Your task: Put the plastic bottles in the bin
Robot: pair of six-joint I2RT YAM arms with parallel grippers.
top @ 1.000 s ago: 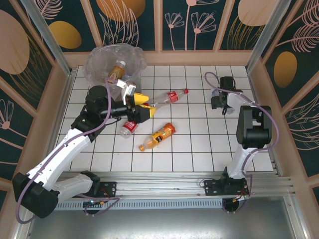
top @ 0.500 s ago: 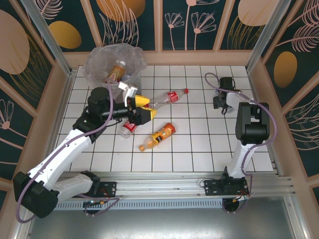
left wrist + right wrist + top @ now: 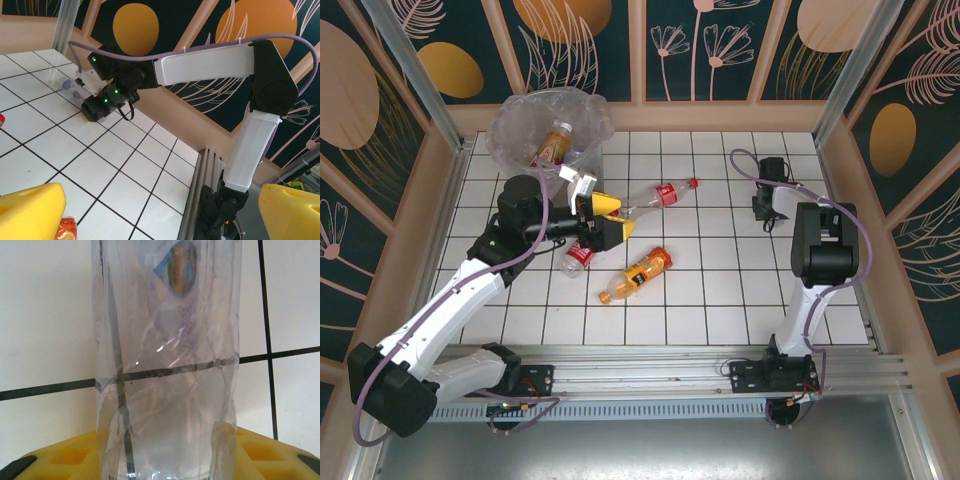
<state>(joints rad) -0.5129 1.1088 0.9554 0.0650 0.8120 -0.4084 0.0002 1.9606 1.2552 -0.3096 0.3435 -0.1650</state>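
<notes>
The bin (image 3: pixel 510 135), grey with a crinkled clear liner, stands at the far left and holds an orange-label bottle (image 3: pixel 555 143). On the tiles lie a red-label bottle (image 3: pixel 660 193), an orange bottle (image 3: pixel 638 273) and a red-capped bottle (image 3: pixel 578 258). My left gripper (image 3: pixel 612 216) hovers among them, its yellow fingers (image 3: pixel 30 210) wide open with nothing between them. At the far right my right gripper (image 3: pixel 767 208) points down at the tiles. Its yellow fingers (image 3: pixel 65 457) press both sides of a clear plastic bottle (image 3: pixel 165 365), which lies on the tiles.
Wooden walls with patterned panels ring the white tiled table (image 3: pixel 720 290). An aluminium rail (image 3: pixel 660 365) runs along the near edge. In the left wrist view the right arm (image 3: pixel 210 65) reaches down to the clear bottle (image 3: pixel 70 89) near the wall.
My right gripper has closed in on the clear bottle and moved slightly down. The left arm has barely moved.
</notes>
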